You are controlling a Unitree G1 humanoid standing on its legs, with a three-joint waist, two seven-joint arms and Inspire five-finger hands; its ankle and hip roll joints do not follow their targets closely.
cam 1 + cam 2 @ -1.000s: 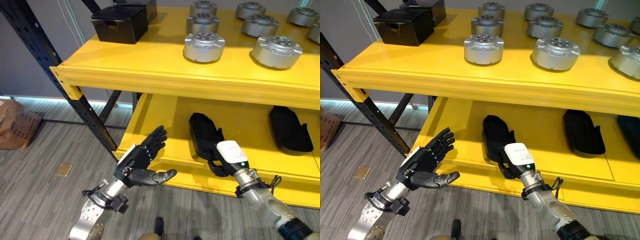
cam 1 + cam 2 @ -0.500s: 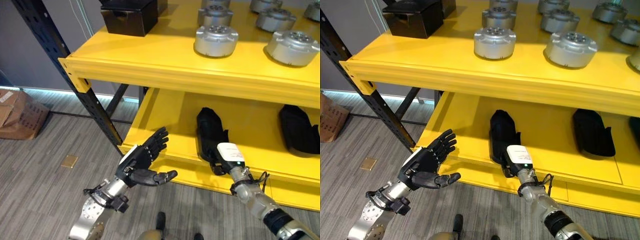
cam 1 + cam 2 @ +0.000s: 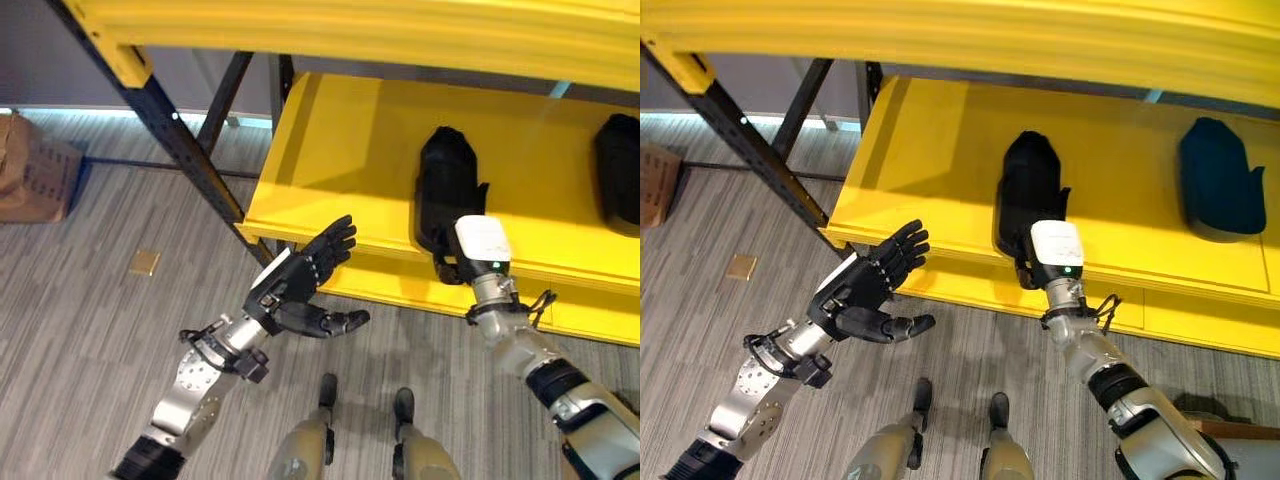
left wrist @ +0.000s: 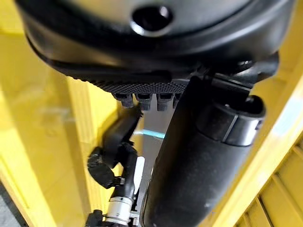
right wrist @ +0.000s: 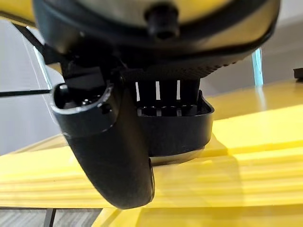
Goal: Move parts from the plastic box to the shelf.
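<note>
On shelf (image 3: pixel 330 150), black tray (image 3: pixel 447 185), right hand (image 3: pixel 455 262).

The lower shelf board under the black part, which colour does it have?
Yellow. The lower shelf shows best in the right eye view, with the black part lying on it.

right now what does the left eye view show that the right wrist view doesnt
Left eye view: the left hand, open and holding nothing, out over the floor in front of the shelf; a cardboard box on the floor to the robot's left; a second black part further right on the shelf.
Right wrist view: a close look at the black part, its near wall sitting at the shelf's front edge.
Both: the right hand at the black part on the yellow shelf.
</note>
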